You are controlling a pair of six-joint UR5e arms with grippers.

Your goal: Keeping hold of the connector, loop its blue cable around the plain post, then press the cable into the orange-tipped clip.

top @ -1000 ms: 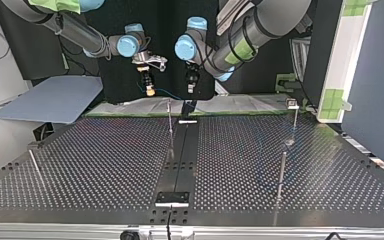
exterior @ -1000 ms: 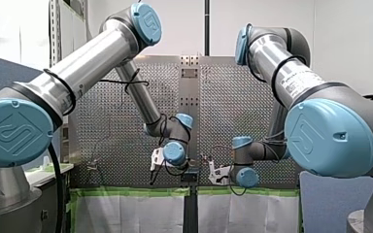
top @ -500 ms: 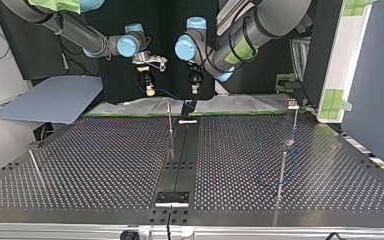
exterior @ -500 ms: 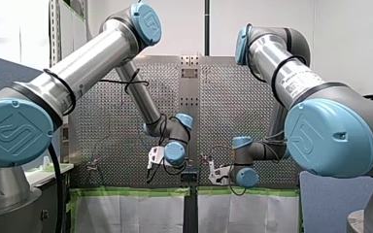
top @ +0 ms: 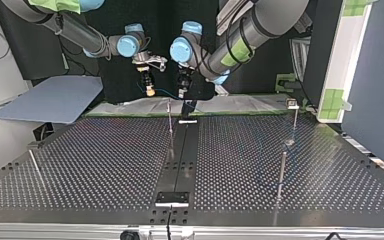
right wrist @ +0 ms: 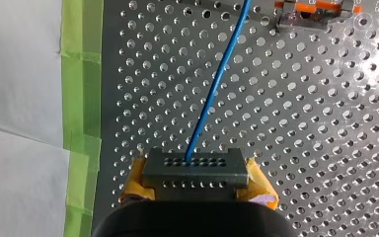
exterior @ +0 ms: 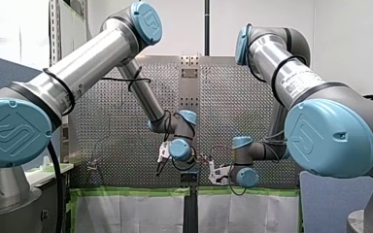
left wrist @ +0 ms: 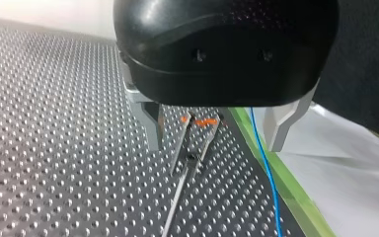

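Dotted worktop [right wrist: 325, 123] is lying under both arms. My right end effector [right wrist: 197, 180] is squeezing the hard connector [right wrist: 196, 167], the best holding spot. Its blue cable [right wrist: 217, 84], probably light and bendy, is running ahead toward the clip [right wrist: 318, 9]. My left end effector [left wrist: 216, 129] is hanging apart, empty. The post is standing up from the worktop.

I count two robot arms, my left arm [exterior: 90, 56] and my right arm [exterior: 291, 77]. Each arm has one hand, so two hands: my left hand [left wrist: 214, 145] and my right hand [right wrist: 197, 187]. There is one blue cable [right wrist: 217, 84], one connector [right wrist: 196, 168], one orange-tipped clip [left wrist: 200, 122] and one desk [top: 105, 165]. Four thin rods [top: 170, 127] [top: 295, 122] [top: 281, 172] [top: 34, 167] stick up from the desk.
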